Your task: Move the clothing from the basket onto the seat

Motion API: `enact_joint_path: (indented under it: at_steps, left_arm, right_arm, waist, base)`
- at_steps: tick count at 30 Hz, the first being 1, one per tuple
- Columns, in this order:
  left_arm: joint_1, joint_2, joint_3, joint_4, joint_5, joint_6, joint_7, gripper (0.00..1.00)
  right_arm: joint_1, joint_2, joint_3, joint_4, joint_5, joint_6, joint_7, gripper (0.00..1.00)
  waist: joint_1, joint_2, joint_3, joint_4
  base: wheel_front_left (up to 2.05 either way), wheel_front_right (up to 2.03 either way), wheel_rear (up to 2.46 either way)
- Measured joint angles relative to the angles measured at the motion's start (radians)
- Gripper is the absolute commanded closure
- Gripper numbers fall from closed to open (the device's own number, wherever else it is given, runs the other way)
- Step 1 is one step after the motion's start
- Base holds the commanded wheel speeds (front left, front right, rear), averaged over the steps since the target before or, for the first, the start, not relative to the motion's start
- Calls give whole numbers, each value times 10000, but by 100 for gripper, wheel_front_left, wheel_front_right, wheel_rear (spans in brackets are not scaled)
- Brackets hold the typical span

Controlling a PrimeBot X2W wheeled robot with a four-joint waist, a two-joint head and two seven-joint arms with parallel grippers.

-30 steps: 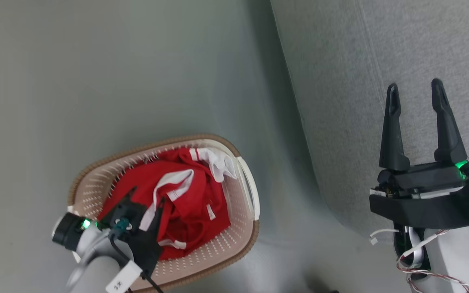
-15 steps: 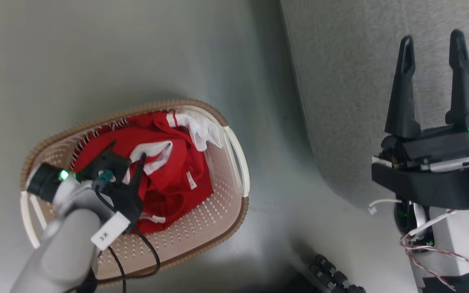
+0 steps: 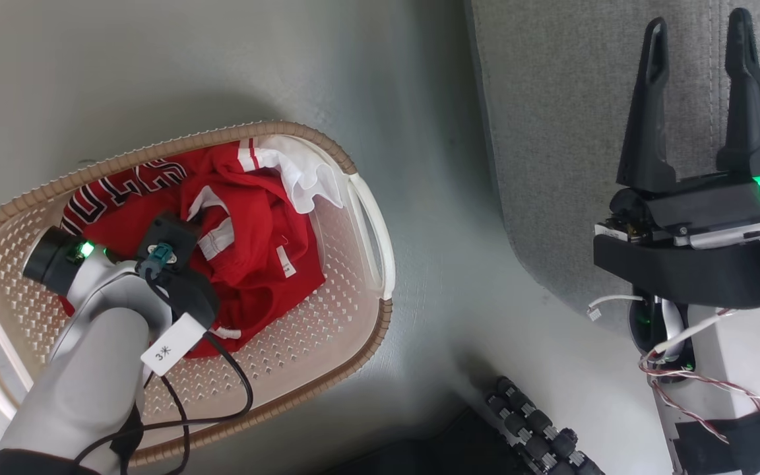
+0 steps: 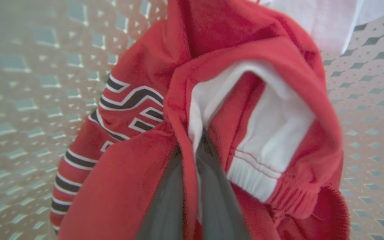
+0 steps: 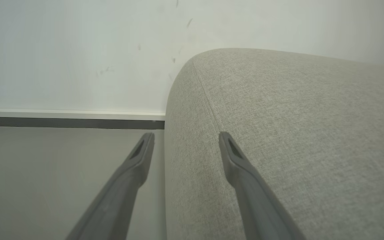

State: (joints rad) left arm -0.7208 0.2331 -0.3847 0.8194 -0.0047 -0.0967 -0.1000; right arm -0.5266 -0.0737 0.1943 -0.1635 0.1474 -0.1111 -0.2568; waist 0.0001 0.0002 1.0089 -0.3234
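The cream basket (image 3: 327,386) with a brown rim stands on the floor at the left. Inside lies the red clothing (image 3: 254,251), white trim on top and black-and-white jersey lettering (image 3: 123,191) at its far side. My left gripper (image 3: 190,221) reaches down into the pile with its fingertips buried in the cloth. In the left wrist view the left gripper (image 4: 192,143) is shut on a red fold of the clothing (image 4: 135,180) beside a white cuff. The right gripper (image 3: 698,23) is held open over the grey seat (image 3: 551,132), nothing between its fingers (image 5: 138,160).
Grey floor (image 3: 433,198) separates the basket from the seat's rounded edge. My base's black ribbed wheel (image 3: 532,422) shows at the bottom. In the right wrist view a pale wall with a dark baseboard (image 5: 72,122) stands behind the seat (image 5: 295,133).
The head camera has shifted, so the whole scene slid. My left gripper has gone deeper into the pile and shut on a fold; the jersey lettering now shows. The right gripper stays open.
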Motion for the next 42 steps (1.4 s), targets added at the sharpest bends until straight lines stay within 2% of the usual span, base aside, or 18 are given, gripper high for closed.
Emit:
enact_joint_path:
  at_steps: [6, 17, 26, 33, 42]
  left_arm:
    - [-100, -65, -13, 205, -4, -2, -539, 100]
    - [-6, -591, 161, -59, -589, -92, -1411, 100]
    - [129, -907, 148, -1001, -1007, -190, -1496, 100]
    - [105, -1313, 46, -2238, -1346, -270, -1498, 100]
    - [-740, -1484, -353, -3283, -1787, -328, -1499, 100]
  right_arm:
    - [-261, 61, 6, 426, 0, 0, 0, 0]
    - [-284, 75, 69, 1546, 0, 88, 0, 0]
    - [-167, 82, 328, 2592, -2, 382, 0, 0]
    - [-164, 40, 293, 3423, -2, 594, 2, 0]
    - [-223, -255, 495, 4460, -123, 1118, 2, 0]
  waist:
    - [-2, -1, -155, -4]
    - [-2, -2, -1024, 319]
    - [-3, -3, -2112, 788]
    - [-3, -3, -3032, 1237]
    - [-3, -3, -4274, 1803]
  base:
    - [0, 0, 0]
    - [0, 0, 0]
    - [0, 0, 0]
    - [0, 0, 0]
    - [0, 0, 0]
